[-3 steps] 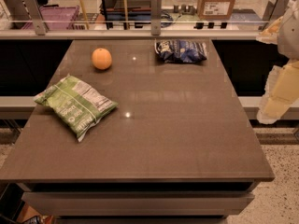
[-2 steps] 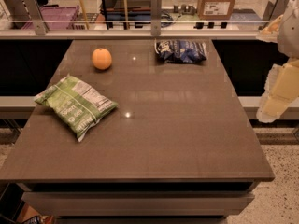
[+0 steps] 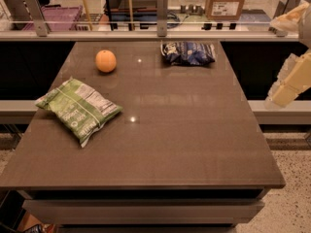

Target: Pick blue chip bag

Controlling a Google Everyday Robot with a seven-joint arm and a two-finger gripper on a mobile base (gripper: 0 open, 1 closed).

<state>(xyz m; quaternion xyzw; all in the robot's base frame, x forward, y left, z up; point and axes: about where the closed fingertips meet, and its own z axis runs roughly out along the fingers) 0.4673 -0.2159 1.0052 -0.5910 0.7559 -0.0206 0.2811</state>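
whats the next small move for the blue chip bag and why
Probably swing the pincer left, toward the blue chip bag. The pincer hangs beyond the right edge of the table, well apart from the bag, which lies untouched at the far edge.

Cream tool [image 3: 280,93] far right; dark-blue chip bag [image 3: 188,53], white markings.

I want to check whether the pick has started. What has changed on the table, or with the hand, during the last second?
Nothing on the table changed; the hand shifted and turned slightly. The hand is at the right edge of the view, beside the table and apart from the blue chip bag, which lies near the table's far edge. The orange and the green bag lie where they were.
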